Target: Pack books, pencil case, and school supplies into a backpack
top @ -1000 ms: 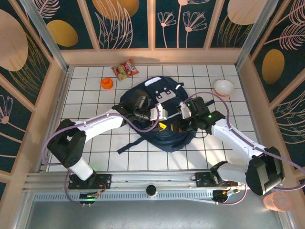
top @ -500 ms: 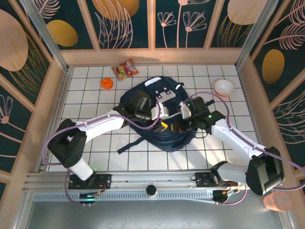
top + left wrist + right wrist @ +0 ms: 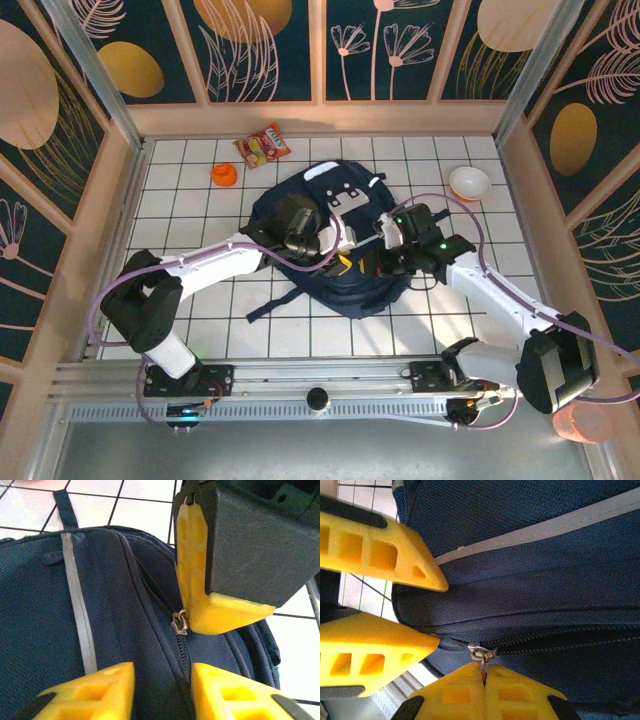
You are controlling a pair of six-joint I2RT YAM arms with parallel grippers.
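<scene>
We see two arms in white shells with black joints and black shoulder blocks. The left arm (image 3: 215,262) sits on a black base (image 3: 190,380) at seven o'clock in the top view, and the right arm (image 3: 495,290) sits on its own at five o'clock. A lilac cable (image 3: 96,305) loops along each. Small green lights (image 3: 438,243) glow on the right wrist. The left gripper (image 3: 162,667) and right gripper (image 3: 484,672) have black housings and bright yellow wedge fingers (image 3: 112,687) moulded with rectangular pockets.
</scene>
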